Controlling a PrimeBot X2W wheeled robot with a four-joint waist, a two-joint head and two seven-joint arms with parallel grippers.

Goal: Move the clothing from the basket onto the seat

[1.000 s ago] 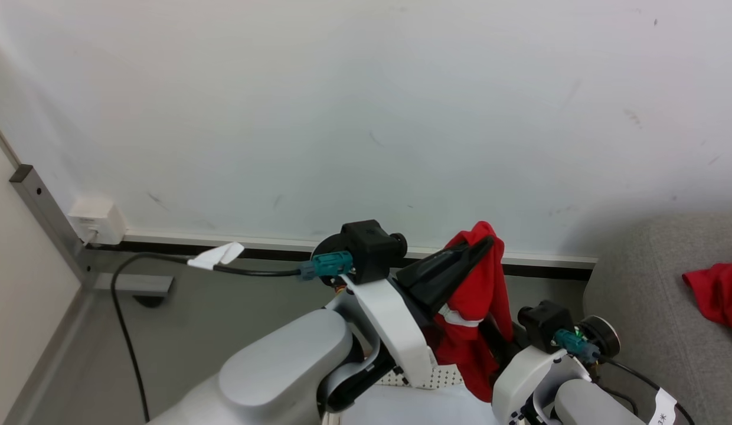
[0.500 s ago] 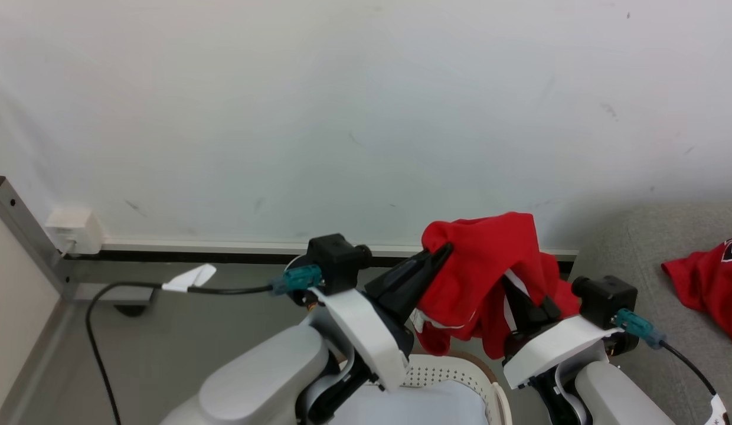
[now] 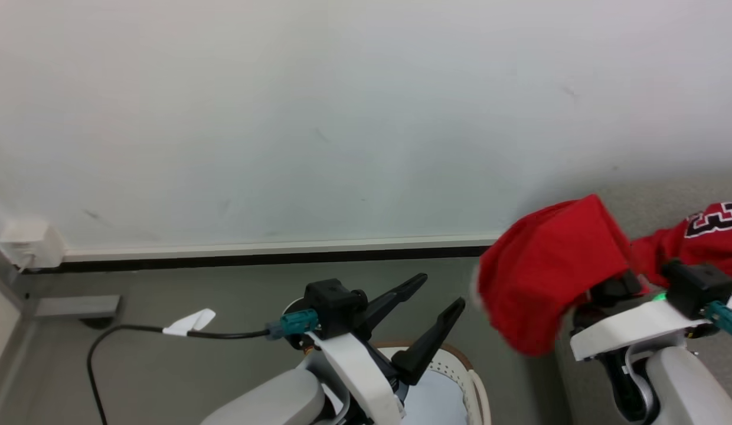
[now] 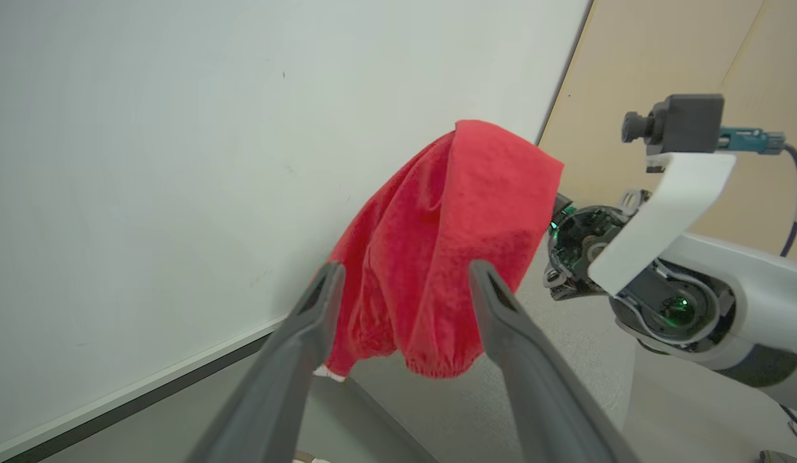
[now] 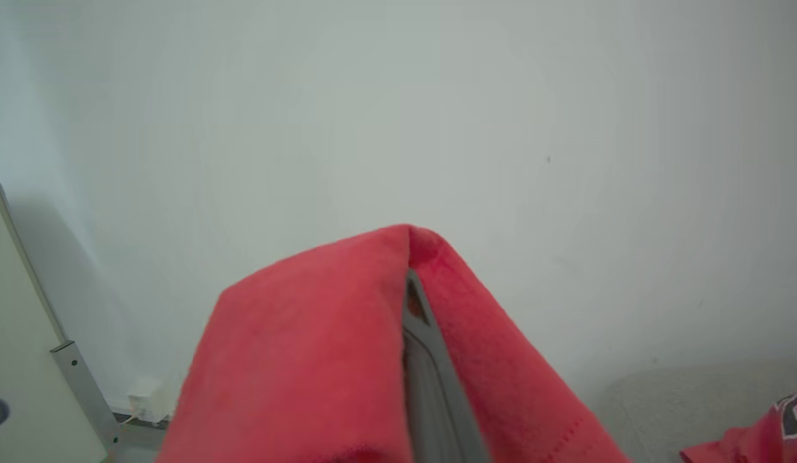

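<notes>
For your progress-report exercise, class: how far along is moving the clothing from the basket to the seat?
Done: the jersey lies on the seat. In hand: the right gripper holds the second red garment; the left gripper is open. Left: laying it on the seat.

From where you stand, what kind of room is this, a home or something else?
Probably a plain indoor test room staged like a laundry corner, not a lived-in home: a bare white wall, a perforated laundry basket, and a grey upholstered seat with a red jersey on it.
</notes>
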